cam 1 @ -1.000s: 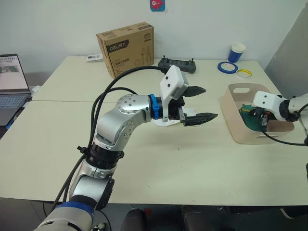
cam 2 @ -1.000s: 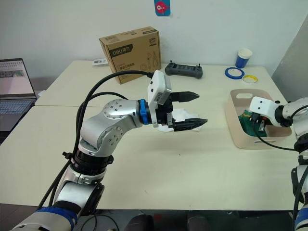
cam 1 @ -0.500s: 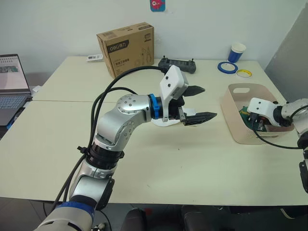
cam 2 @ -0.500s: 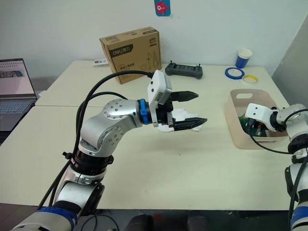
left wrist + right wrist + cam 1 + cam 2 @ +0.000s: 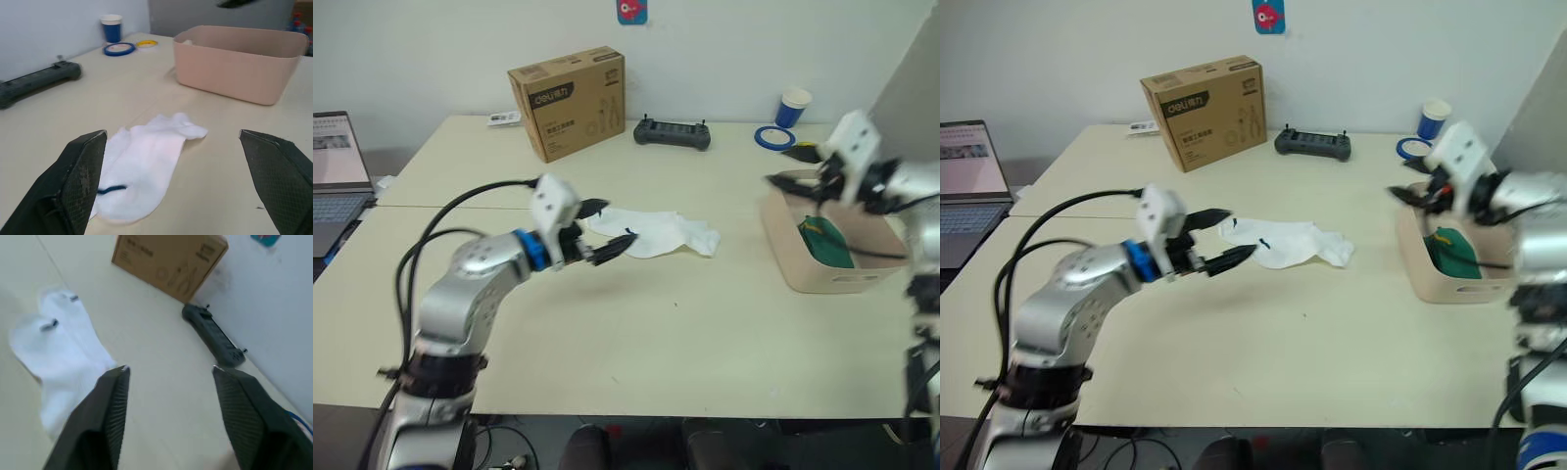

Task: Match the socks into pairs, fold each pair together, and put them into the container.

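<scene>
Two white socks (image 5: 656, 233) with small dark marks lie overlapped in the middle of the table. My left gripper (image 5: 619, 222) hovers open just to their left, pointing at them; in the left wrist view its fingers (image 5: 83, 176) flank the white socks (image 5: 146, 171). The container (image 5: 808, 279), a pale pink tub, stands at the right with a dark green sock (image 5: 827, 243) inside. My right gripper (image 5: 790, 166) is raised over the container's left rim, open and holding nothing. The right wrist view looks past it to the white socks (image 5: 63, 362).
A brown cardboard box (image 5: 570, 98) and a black controller (image 5: 673, 133) sit at the back of the table. A blue cup (image 5: 794, 106) and tape rolls (image 5: 773, 137) are at the back right. A laptop (image 5: 335, 162) stands at the far left.
My right gripper has risen out of the container and opened, leaving the green sock inside. My left arm has drawn back to the left and lower, uncovering the white socks.
</scene>
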Tool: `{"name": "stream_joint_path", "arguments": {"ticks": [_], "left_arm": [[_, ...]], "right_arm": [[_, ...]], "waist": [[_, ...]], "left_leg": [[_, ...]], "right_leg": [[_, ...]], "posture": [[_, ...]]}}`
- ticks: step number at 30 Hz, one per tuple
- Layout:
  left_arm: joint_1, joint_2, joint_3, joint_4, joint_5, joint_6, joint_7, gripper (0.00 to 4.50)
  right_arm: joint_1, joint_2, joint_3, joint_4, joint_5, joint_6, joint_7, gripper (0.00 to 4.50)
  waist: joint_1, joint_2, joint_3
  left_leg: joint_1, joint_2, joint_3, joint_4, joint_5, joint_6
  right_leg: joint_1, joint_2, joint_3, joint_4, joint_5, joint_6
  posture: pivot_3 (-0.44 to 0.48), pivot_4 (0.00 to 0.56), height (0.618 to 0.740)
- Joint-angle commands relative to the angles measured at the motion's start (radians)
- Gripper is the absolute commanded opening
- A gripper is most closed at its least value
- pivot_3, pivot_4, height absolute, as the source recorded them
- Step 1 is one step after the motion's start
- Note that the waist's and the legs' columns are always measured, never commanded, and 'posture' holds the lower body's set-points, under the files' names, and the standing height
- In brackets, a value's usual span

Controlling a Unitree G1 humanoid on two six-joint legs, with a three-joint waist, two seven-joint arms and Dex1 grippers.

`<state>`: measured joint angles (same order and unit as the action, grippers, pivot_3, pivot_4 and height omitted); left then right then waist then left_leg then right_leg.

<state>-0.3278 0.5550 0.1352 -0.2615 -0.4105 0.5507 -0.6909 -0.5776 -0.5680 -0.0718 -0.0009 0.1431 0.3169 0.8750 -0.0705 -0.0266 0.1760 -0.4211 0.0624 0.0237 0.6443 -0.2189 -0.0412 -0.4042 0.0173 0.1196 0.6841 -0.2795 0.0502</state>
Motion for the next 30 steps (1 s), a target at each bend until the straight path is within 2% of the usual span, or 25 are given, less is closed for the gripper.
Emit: {"name": "stream_joint_path", "arguments": {"ticks": [1,2,9,16,19,23,27,30], "left_arm": [[0.103,-0.002,0.071,-0.023,0.033,-0.079,0.052,4.5],[0.144,-0.007,0.081,-0.026,0.042,-0.098,0.063,4.5],[0.38,-0.072,0.097,-0.068,0.066,-0.198,0.116,4.5],[0.43,-0.086,0.065,-0.099,0.068,-0.219,0.111,4.5],[0.399,-0.069,0.017,-0.097,0.087,-0.229,0.088,4.5],[0.22,-0.057,-0.122,-0.001,0.167,-0.252,0.044,4.5],[0.111,-0.077,-0.187,0.103,0.203,-0.29,0.02,4.5],[-0.047,-0.131,-0.286,0.301,0.293,-0.365,0.019,4.5]], "right_arm": [[0.145,0.055,0.005,-0.209,0.001,0.051,-0.129,4.31],[0.2,0.061,0.023,-0.234,-0.024,0.03,-0.143,4.47],[0.462,0.077,0.066,-0.252,-0.14,-0.11,-0.28,4.47],[0.514,0.095,0.068,-0.255,-0.16,-0.147,-0.336,4.47],[0.473,0.086,0.086,-0.216,-0.175,-0.155,-0.334,4.47],[0.341,0.066,0.155,-0.086,-0.22,-0.166,-0.299,4.47],[0.262,0.063,0.195,0.007,-0.249,-0.193,-0.296,4.47],[0.149,0.073,0.254,0.161,-0.321,-0.251,-0.319,4.47]], "waist": [[0.01,0.001,0.001],[0.017,0.001,0.001],[0.032,-0.007,-0.004],[0.019,-0.007,-0.005],[0.015,-0.007,-0.005],[0.014,-0.007,-0.005],[0.014,-0.007,-0.005],[0.015,-0.007,-0.005]], "left_leg": [[-0.002,0.0,0.0,0.0,0.0,0.0],[-0.002,-0.001,0.001,0.0,0.0,0.0],[0.001,-0.002,0.005,0.002,0.0,0.0],[0.004,0.0,0.006,0.0,0.0,0.0],[0.004,0.0,0.006,0.0,0.0,0.0],[0.004,-0.001,0.006,0.001,0.0,0.0],[0.003,-0.001,0.007,0.0,0.0,0.0],[0.003,-0.001,0.006,-0.001,0.0,0.0]], "right_leg": [[-0.002,0.0,0.0,0.002,0.0,0.0],[-0.003,-0.001,0.001,0.002,0.0,0.0],[0.001,-0.003,0.002,-0.003,-0.001,0.0],[0.0,-0.001,0.003,-0.002,-0.003,-0.004],[0.0,-0.001,0.003,-0.002,-0.001,0.0],[0.0,-0.001,0.003,-0.002,0.0,-0.001],[0.001,0.0,0.004,-0.003,0.002,0.001],[0.0,0.001,0.004,-0.003,0.003,-0.001]], "posture": [[0.0,0.15,0.74],[0.0,0.15,0.74],[0.0,0.15,0.74],[0.0,0.15,0.74],[0.0,0.15,0.74],[0.0,0.15,0.74],[0.0,0.15,0.74],[0.0,0.15,0.74]]}}
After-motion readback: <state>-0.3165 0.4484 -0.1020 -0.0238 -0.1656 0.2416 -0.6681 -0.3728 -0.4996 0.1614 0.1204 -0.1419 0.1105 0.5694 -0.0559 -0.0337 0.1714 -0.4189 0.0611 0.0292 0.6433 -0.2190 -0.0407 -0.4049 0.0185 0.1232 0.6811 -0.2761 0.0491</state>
